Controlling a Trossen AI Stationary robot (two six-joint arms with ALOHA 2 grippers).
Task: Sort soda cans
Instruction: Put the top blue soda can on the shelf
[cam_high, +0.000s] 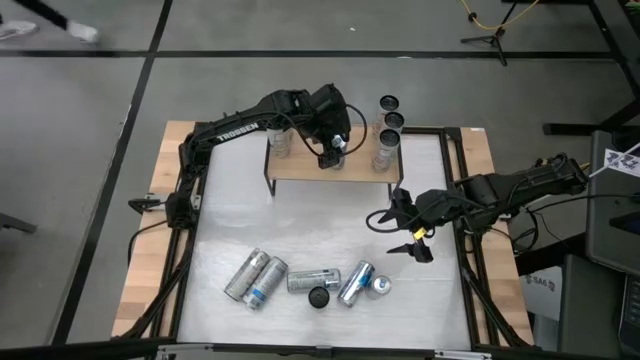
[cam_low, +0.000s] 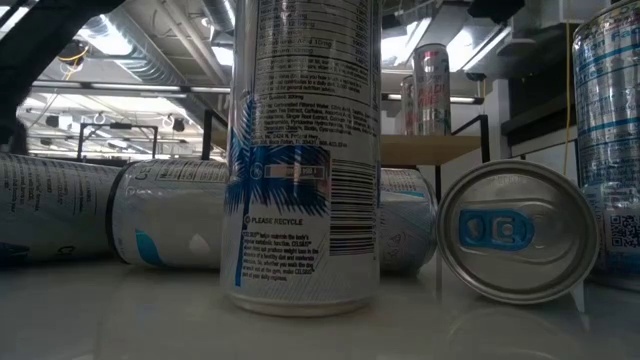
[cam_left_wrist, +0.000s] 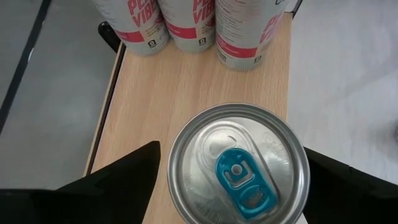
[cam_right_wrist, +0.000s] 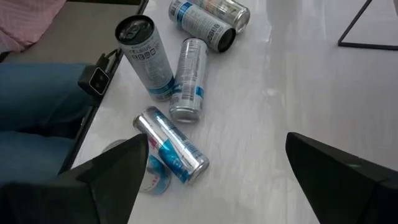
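While the left gripper (cam_high: 331, 156) straddles an upright blue-tabbed can (cam_left_wrist: 239, 167) on the wooden shelf (cam_high: 300, 167), its fingers stand apart, not gripping. Right gripper (cam_high: 400, 233) hovers wide open, empty, above the table (cam_high: 300, 220).

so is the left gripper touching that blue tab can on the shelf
Apart. In the left wrist view the left gripper is open around the blue-tab can on the wooden shelf, with bare wood showing between one finger and the can's rim.

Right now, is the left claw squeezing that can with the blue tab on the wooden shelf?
No: in the left wrist view the left gripper's fingers stand apart on either side of the blue-tabbed can, with a gap showing.
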